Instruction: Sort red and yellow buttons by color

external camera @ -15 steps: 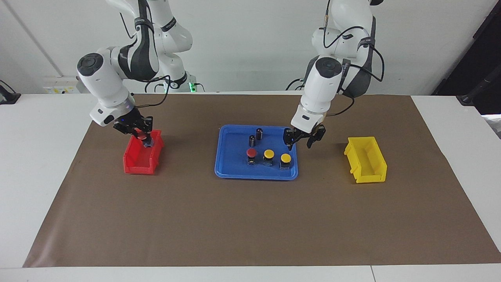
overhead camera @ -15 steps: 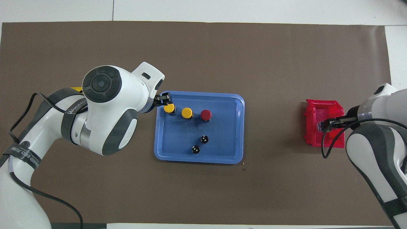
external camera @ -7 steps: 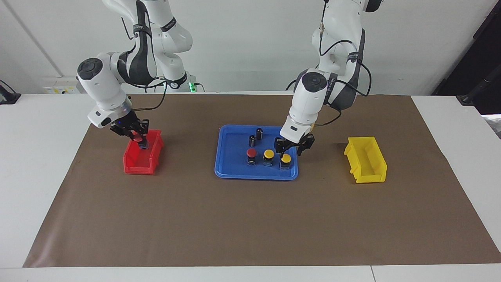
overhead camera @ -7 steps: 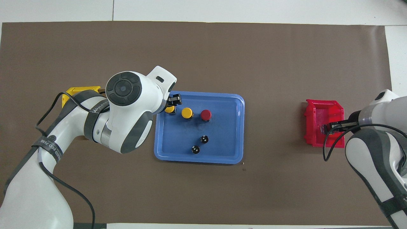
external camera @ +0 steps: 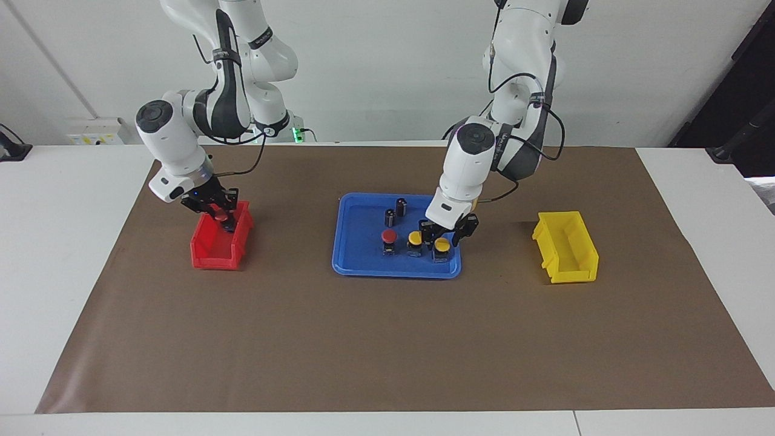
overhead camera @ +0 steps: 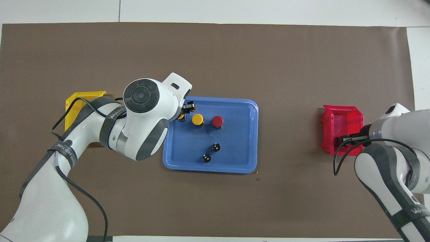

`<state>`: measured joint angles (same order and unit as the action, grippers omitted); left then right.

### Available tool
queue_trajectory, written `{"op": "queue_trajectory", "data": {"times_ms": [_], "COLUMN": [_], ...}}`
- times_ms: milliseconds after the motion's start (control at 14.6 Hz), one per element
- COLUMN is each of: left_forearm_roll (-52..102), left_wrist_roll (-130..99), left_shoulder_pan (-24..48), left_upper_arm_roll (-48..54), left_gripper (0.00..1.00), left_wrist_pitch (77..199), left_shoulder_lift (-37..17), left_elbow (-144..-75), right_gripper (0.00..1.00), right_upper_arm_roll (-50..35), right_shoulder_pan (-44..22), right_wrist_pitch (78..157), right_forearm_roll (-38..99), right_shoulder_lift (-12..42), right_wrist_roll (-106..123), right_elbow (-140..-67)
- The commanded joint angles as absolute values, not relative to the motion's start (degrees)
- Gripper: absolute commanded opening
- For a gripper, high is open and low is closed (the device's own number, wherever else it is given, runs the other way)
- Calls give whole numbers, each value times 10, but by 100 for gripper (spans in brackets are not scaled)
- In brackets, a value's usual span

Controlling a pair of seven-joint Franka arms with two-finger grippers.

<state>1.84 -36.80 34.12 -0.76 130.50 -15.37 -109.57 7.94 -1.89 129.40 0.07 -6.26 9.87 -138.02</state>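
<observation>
The scene is lit brightly and evenly from above, and no dim corner is left on the brown mat (external camera: 387,339). Only short, soft shadows are cast: a faint dark patch is seen on the mat beside the yellow bin (external camera: 566,247), another under the red bin (external camera: 221,243). A mild sheen is picked up on the white arm shells and on the floor of the blue tray (overhead camera: 235,148), without blown-out glare. Both views are held in focus edge to edge; no motion blur is noticed. The mat's edges are rendered nearly straight in the overhead view, so little lens distortion is shown.
</observation>
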Motion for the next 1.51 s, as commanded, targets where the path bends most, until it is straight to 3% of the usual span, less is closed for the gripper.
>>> {"op": "queue_trajectory", "data": {"times_ms": [0, 69, 137, 275, 481, 756, 893, 1099, 1237, 1443], "left_forearm_roll": [14, 14, 14, 14, 14, 13, 10, 11, 13, 14], "left_wrist_roll": [-385, -387, -387, -404, -420, -417, -395, -258, -162, -101], "left_shoulder_pan": [351, 352, 352, 356, 360, 347, 297, 217, 166, 114], "left_upper_arm_roll": [-17, -17, -17, -17, -17, -24, -30, -32, -32, -32], "left_gripper": [46, 34, 23, 12, 9, 3, 1, 1, 1, 1], "left_wrist_pitch": [1311, 1310, 1310, 1298, 1227, 1123, 1086, 1055, 1044, 1038], "left_shoulder_lift": [-156, -156, -156, -156, -151, -121, -99, -77, -64, -54], "left_elbow": [-1096, -1095, -1095, -1083, -1036, -995, -993, -992, -994, -998], "right_gripper": [27, 46, 58, 59, 59, 59, 61, 62, 65, 72], "right_upper_arm_roll": [76, 76, 76, 76, 74, 69, 69, 68, 68, 67], "right_shoulder_pan": [-13, -14, -13, -15, -16, -52, -101, -216, -284, -364], "right_wrist_pitch": [1309, 1309, 1309, 1306, 1261, 1097, 1048, 1039, 1047, 1091], "right_forearm_roll": [-7, -7, -7, -7, -7, -5, 2, 4, 19, 22], "right_shoulder_lift": [-65, -65, -65, -62, -44, 3, 26, 73, 147, 237], "right_wrist_roll": [105, 105, 105, 106, 108, 79, 16, -150, -272, -386], "right_elbow": [-1397, -1397, -1397, -1390, -1333, -1147, -1074, -977, -886, -827]}}
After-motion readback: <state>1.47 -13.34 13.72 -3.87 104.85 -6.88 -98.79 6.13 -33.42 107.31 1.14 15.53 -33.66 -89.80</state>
